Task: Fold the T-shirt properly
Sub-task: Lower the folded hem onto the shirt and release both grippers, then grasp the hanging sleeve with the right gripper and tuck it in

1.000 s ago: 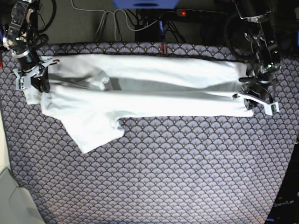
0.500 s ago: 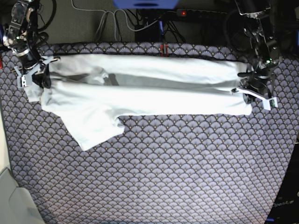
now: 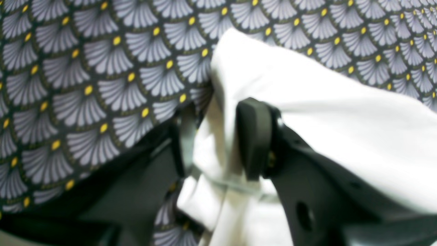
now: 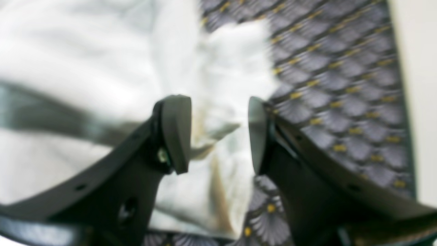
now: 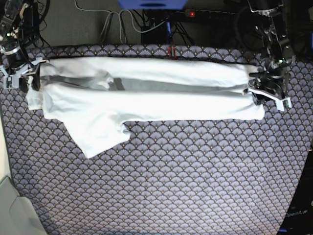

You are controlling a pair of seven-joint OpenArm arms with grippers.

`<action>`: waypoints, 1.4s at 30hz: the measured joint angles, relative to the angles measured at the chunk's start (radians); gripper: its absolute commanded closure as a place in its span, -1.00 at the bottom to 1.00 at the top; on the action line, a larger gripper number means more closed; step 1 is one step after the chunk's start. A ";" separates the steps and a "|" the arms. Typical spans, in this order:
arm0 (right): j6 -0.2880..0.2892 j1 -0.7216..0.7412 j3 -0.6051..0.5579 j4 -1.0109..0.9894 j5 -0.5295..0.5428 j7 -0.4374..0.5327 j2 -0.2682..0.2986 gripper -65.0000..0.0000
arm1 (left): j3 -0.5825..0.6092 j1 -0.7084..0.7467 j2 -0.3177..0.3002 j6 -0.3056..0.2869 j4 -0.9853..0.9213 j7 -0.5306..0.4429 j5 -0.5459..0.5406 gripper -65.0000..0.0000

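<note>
- Fan-patterned cloth [image 5: 161, 186] covers the desk, with cables and a power strip [image 5: 205, 13] crowded behind its far edge.
- At the left of the base view, the right gripper [image 5: 22, 78] sits at the sleeve end of the T-shirt [image 5: 146, 100]; in its wrist view the fingers [image 4: 175, 131] stand clearly apart, fabric lying under the gap and nothing pinched.
- Across the middle, the T-shirt lies as a long band along the far side of the desk, its far edge laid over the body with a shadowed crease between, and one sleeve [image 5: 100, 137] splayed toward the near side.
- At the right, the left gripper [image 5: 266, 93] is at the hem end; its fingers [image 3: 254, 136] are partly spread, with a bunch of cloth between them, and whether it is gripped cannot be told.
- For the release in hand, both ends are best let go evenly and the fingers lifted straight off, so the laid fold is not dragged.
- Snagged cloth at the hem end is judged the main risk.
</note>
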 measured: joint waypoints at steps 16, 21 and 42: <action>0.004 0.190 -0.140 0.174 -0.011 -0.334 0.020 0.09 | 0.000 -0.001 0.002 0.000 0.003 0.045 -0.003 0.28; 0.000 0.389 -0.289 0.085 -0.135 -0.446 0.016 -0.03 | 0.000 -0.007 -0.001 0.000 0.008 0.114 -0.008 0.28; 0.001 0.744 -0.423 -0.462 -0.293 -0.390 -0.045 -0.05 | 0.000 -0.005 -0.003 0.000 0.006 0.127 -0.008 0.28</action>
